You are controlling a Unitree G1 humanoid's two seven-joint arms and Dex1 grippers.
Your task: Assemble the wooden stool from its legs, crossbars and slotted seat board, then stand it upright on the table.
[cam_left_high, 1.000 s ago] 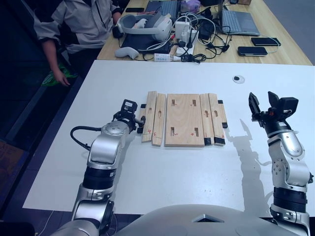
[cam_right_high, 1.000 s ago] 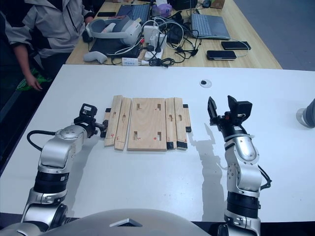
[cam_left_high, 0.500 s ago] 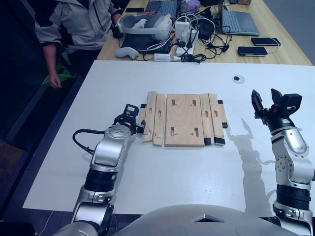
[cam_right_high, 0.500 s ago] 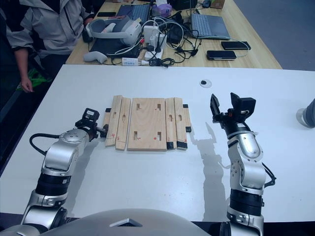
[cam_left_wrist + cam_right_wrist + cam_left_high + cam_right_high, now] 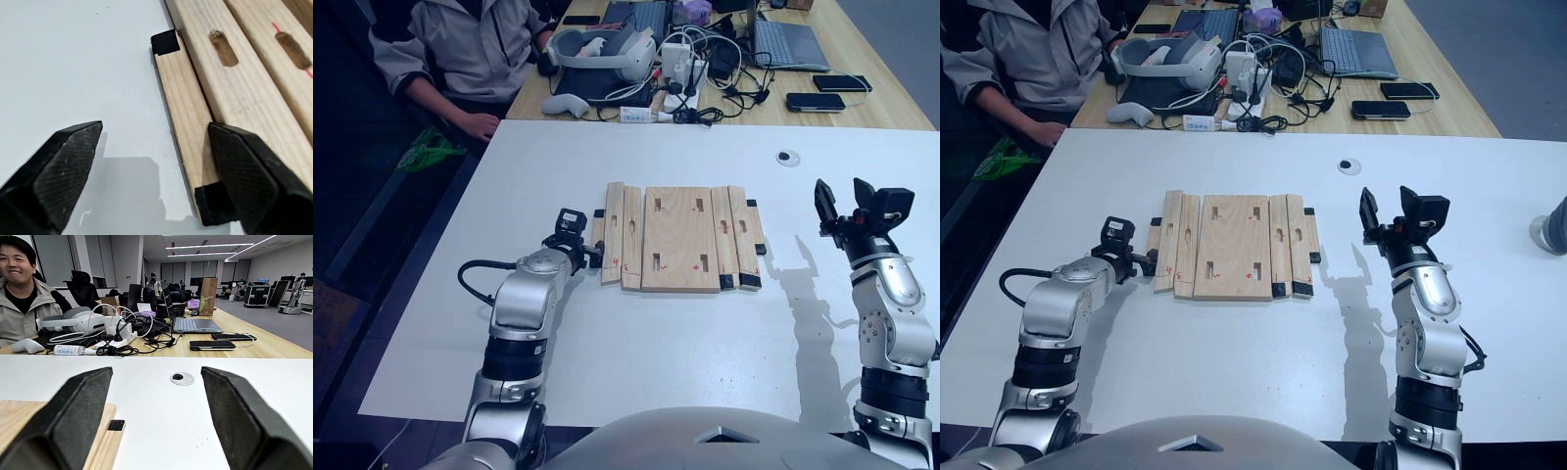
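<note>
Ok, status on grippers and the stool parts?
Left gripper open at the outer crossbar. Right gripper open, off to the right. Seat board flat, nothing assembled. Nothing blocking.

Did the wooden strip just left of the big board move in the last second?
Yes. The strip has swung its near end rightward toward the seat board, narrowing the gap there.

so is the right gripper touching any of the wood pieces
Apart. The left eye view shows the right gripper off to the right of the nearest crossbar, with a strip of bare table between them.
</note>
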